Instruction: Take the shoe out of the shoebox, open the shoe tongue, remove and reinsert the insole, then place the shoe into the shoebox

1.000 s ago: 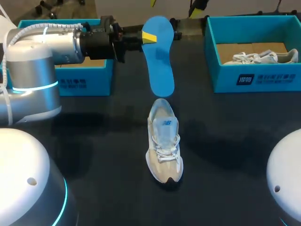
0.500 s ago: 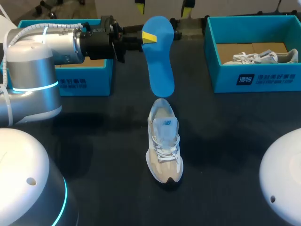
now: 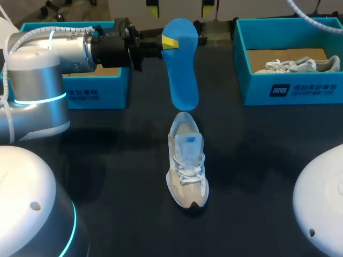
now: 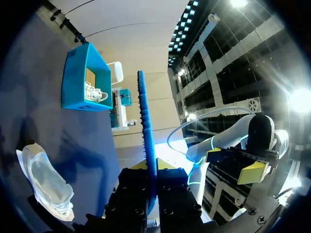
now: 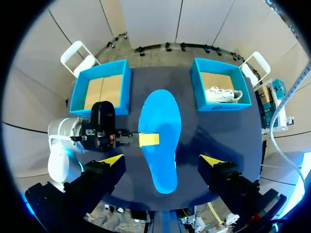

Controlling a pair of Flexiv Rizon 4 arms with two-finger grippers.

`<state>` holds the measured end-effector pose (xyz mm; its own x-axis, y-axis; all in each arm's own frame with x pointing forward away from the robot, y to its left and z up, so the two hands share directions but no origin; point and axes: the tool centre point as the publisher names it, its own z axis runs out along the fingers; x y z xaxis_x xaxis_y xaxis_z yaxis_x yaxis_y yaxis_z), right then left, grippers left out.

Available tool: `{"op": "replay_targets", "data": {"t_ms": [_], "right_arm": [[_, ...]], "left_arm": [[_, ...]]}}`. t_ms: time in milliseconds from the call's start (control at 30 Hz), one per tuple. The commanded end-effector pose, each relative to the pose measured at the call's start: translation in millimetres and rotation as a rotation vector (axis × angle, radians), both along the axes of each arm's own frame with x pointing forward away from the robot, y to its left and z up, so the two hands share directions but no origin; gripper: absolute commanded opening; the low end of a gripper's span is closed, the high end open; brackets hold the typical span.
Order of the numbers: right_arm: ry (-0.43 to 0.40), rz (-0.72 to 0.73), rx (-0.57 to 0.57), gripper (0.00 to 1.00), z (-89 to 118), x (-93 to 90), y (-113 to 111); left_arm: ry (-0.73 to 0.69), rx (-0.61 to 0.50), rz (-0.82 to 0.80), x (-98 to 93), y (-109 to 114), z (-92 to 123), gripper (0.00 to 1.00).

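The right jaws (image 5: 161, 160) drift sideways overhead, spread empty above the flat blue foam insole (image 3: 181, 69). The left jaws (image 3: 167, 43) stay clenched on its edge, over the beige laced sneaker (image 3: 187, 166), seemingly ready for reinsertion.

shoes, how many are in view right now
2. A beige shoe stands on the table; a white shoe lies in the right shoebox. The left shoebox looks empty in the right wrist view.
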<state>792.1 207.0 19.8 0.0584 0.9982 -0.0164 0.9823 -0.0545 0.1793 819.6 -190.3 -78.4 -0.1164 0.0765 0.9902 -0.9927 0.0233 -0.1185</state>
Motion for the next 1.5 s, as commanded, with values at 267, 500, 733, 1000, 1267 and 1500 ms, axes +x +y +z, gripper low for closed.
{"op": "replay_targets", "data": {"t_ms": [267,500,733,1000,1267,1500], "right_arm": [[0.001,-0.001,0.000,1.00,0,0.9,0],[0.001,-0.001,0.000,1.00,0,0.9,0],[0.004,-0.012,0.002,1.00,0,0.4,-7],[-0.001,-0.052,0.095,1.00,2,2.0,-23],[0.002,-0.093,0.198,1.00,2,4.1,-40],[0.005,-0.122,0.290,1.00,-1,5.6,-52]], "left_arm": [[0.000,0.003,0.002,-1.3,1,0,0.00],[0.000,0.003,0.002,-1.3,1,0,0.00],[0.000,0.003,0.002,-1.3,1,0,0.00],[0.000,0.003,0.002,-1.3,1,0,0.00],[0.000,0.003,0.002,-1.3,1,0,0.00],[0.000,0.003,0.002,-1.3,1,0,0.00]]}}
